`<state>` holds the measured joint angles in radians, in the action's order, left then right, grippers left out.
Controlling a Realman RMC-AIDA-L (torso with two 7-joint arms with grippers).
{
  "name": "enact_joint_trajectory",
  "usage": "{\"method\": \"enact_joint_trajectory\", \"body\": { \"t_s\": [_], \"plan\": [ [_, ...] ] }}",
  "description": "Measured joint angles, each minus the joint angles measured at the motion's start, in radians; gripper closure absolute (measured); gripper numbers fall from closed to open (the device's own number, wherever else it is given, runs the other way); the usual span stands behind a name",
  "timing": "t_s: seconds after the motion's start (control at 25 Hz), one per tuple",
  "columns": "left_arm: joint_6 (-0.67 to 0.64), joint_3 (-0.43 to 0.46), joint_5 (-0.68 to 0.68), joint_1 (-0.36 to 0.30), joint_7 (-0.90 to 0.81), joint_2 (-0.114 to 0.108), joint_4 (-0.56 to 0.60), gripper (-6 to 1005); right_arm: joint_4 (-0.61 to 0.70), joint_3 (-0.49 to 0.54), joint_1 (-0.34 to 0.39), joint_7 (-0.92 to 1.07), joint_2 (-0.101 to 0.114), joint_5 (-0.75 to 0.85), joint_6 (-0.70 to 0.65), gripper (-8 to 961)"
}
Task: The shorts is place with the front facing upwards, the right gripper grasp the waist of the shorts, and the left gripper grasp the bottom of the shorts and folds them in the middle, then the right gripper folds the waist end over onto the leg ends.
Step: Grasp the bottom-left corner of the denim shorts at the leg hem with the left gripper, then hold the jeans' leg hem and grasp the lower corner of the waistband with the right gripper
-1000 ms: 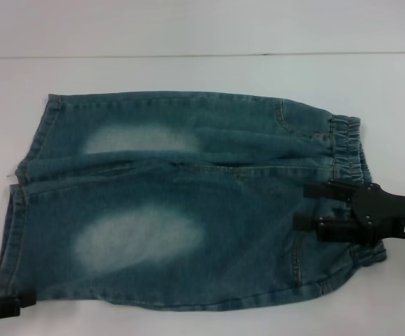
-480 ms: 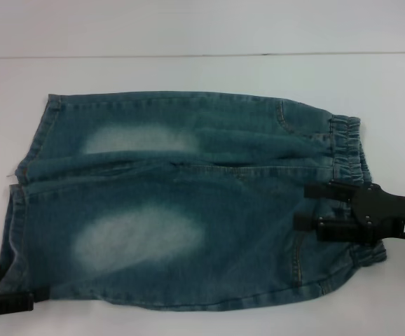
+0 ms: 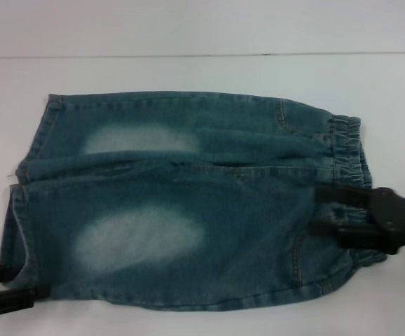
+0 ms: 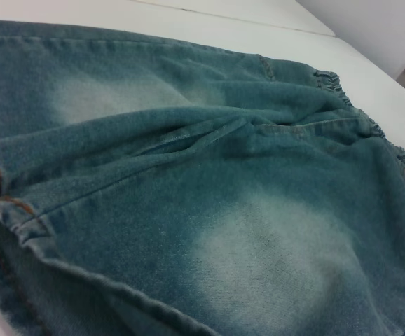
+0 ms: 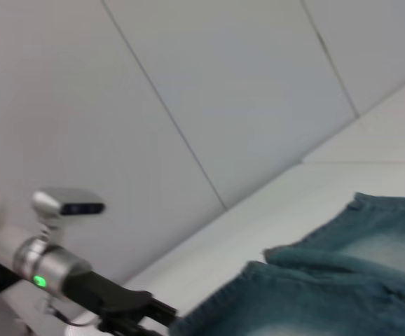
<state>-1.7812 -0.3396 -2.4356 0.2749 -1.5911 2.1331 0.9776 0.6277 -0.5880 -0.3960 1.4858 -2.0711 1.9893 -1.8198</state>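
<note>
The shorts lie flat on the white table, front up, in the head view. The gathered waist points right and the leg ends point left. My right gripper reaches in from the right, open, its fingers lying over the denim just inside the waist's near half. My left gripper sits open at the near left corner, one finger on each side of the near leg's hem. The left wrist view shows the shorts close up, with the orange-stitched hem. The left gripper shows far off in the right wrist view.
The white table extends behind the shorts to a pale wall. A narrow strip of table runs along the near edge. In the right wrist view a pale panelled wall fills the background.
My right gripper has slid a little to the right, toward the waistband, and its white label has left the picture. The left gripper has edged in at the near leg hem.
</note>
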Motion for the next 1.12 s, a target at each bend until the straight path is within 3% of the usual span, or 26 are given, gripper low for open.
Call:
{"method": "enact_joint_trajectory", "body": {
  "t_s": [0.24, 0.44, 0.64, 0.84, 1.12],
  "plan": [
    [-0.009, 0.006, 0.004, 0.001, 0.000, -0.002, 0.001, 386, 0.002, 0.130, 0.069, 0.009, 0.052, 0.003, -0.080, 39],
    [-0.001, 0.008, 0.007, 0.006, -0.001, 0.002, 0.000, 547, 0.003, 0.198, 0.141, -0.009, 0.070, 0.008, -0.048, 38],
    [0.008, 0.001, 0.007, 0.014, -0.001, 0.003, -0.005, 755, 0.002, 0.216, 0.179, -0.055, 0.064, 0.038, 0.048, 38],
    [0.010, 0.005, 0.007, 0.020, -0.001, 0.010, -0.006, 947, -0.005, 0.217, 0.174, -0.061, 0.050, 0.091, 0.127, 39],
    [0.017, 0.007, 0.007, 0.023, 0.001, 0.012, -0.007, 1000, -0.006, 0.212, 0.171, -0.077, 0.035, 0.120, 0.187, 39]
  ]
}}
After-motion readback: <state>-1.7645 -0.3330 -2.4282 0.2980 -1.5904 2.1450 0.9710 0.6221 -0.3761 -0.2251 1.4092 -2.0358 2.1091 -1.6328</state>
